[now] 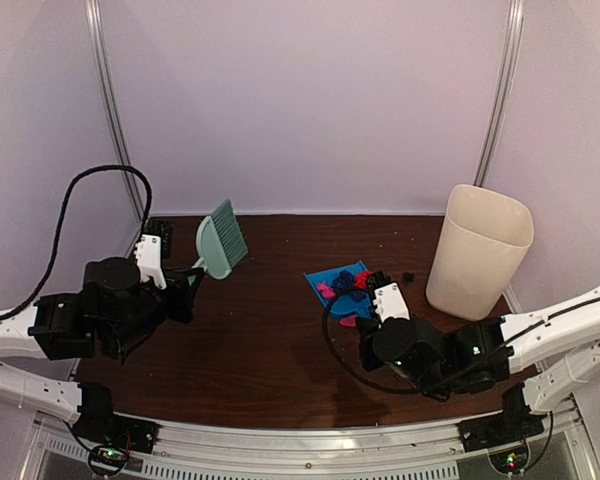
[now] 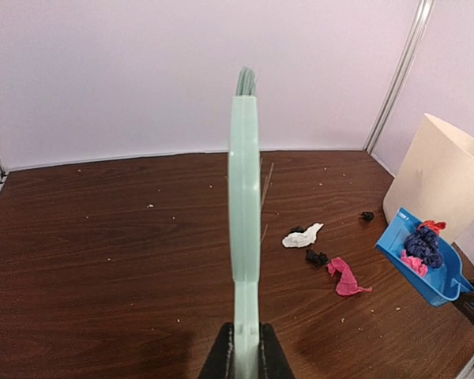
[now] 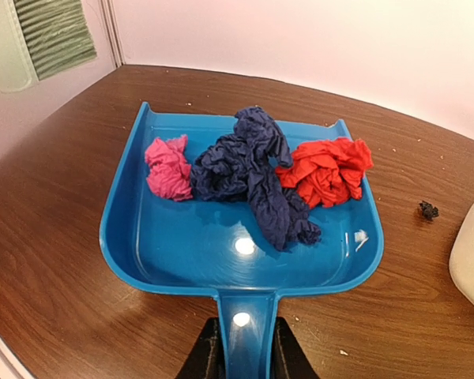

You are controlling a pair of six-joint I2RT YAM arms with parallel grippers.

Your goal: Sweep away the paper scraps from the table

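Note:
My right gripper (image 3: 245, 344) is shut on the handle of a blue dustpan (image 3: 182, 245), which appears slightly raised and also shows in the top view (image 1: 330, 275). The dustpan holds paper scraps: magenta-pink (image 3: 168, 167), dark blue (image 3: 253, 170) and red (image 3: 325, 170). My left gripper (image 2: 245, 349) is shut on the handle of a mint-green brush (image 2: 245, 197), held off the table (image 2: 103, 237). On the wood lie a white scrap (image 2: 304, 235), a black scrap (image 2: 316, 257), a pink scrap (image 2: 346, 278) and a small black scrap (image 2: 367, 215) near the bin.
A tall cream bin (image 1: 478, 250) stands at the back right, just right of the dustpan. White walls with metal posts close the back and sides. A silver rail (image 1: 310, 440) runs along the front edge. Tiny pale crumbs speckle the wood.

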